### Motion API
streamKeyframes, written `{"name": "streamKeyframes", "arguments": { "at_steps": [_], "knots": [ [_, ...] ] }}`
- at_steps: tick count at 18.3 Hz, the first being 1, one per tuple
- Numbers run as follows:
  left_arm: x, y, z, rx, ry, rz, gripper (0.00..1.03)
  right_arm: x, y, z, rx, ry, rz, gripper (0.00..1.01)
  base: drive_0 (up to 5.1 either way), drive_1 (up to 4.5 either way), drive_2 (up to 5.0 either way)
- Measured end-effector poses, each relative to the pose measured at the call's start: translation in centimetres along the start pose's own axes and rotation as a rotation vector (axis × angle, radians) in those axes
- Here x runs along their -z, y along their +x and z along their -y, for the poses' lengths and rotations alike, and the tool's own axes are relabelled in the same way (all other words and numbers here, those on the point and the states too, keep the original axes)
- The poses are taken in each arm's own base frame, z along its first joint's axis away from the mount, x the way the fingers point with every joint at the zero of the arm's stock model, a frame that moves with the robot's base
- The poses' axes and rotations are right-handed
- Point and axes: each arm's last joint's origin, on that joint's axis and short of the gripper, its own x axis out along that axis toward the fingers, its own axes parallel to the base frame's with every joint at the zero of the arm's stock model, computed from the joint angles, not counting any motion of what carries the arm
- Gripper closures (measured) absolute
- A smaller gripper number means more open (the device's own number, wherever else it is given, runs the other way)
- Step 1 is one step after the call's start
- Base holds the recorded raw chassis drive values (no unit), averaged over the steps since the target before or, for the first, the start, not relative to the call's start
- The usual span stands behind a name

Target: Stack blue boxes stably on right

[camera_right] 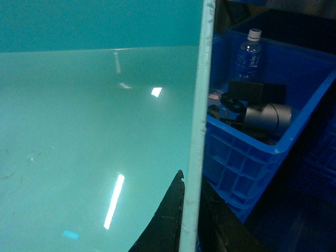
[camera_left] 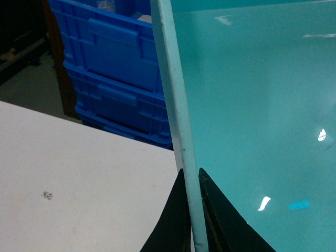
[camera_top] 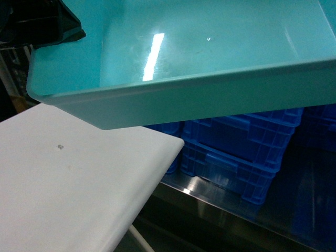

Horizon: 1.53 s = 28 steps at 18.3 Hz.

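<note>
Turquoise tub [camera_top: 210, 58] hangs in the air above a white table [camera_top: 73, 178], lifted by both arms, its open side up and its long axis running left to right across the head view. Left gripper [camera_left: 192, 210] pinches the tub's left wall, one black finger inside and one outside, jaws narrowed onto the rim. Right gripper [camera_right: 190, 220] clamps the opposite wall the same way. Ribbed dark-blue crates [camera_top: 236, 152] stand stacked behind and below; beside the right gripper an open crate [camera_right: 262, 142] holds a water bottle [camera_right: 248, 52].
</note>
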Motion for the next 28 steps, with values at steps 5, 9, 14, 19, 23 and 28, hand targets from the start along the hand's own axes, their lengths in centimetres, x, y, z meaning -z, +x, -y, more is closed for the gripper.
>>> {"name": "streamKeyframes", "arguments": {
  "at_steps": [5,9,14,19,23,28],
  "knots": [
    [0.0,0.0,0.01,0.0,0.0,0.0,1.01,0.01,0.0,0.0,0.0,0.0,0.0,0.94,-1.6,-1.62,-1.6],
    [0.0,-0.01,0.06,0.002,0.001,0.001,1.01,-0.02,-0.05,0.03,0.001,0.0,-0.001,0.94,-1.5,-1.54,-1.5],
    [-0.03,-0.06,0.05,0.002,0.001,0.001,1.01,-0.05,-0.05,-0.03,-0.001,0.0,0.003,0.94,-1.9,-1.88,-1.9],
    [-0.03,-0.07,0.08,0.001,0.001,0.002,1.01,-0.03,-0.07,0.02,0.001,0.0,0.002,0.94,-2.0,-1.96,-2.0],
    [-0.03,-0.07,0.08,0.003,0.001,0.002,1.01,-0.05,-0.07,-0.01,0.0,0.0,0.003,0.94,-2.0,-1.96,-2.0],
    [-0.03,-0.07,0.08,0.003,0.001,0.002,1.01,-0.05,-0.07,-0.01,0.0,0.0,0.003,0.94,-2.0,-1.96,-2.0]
  ]
}}
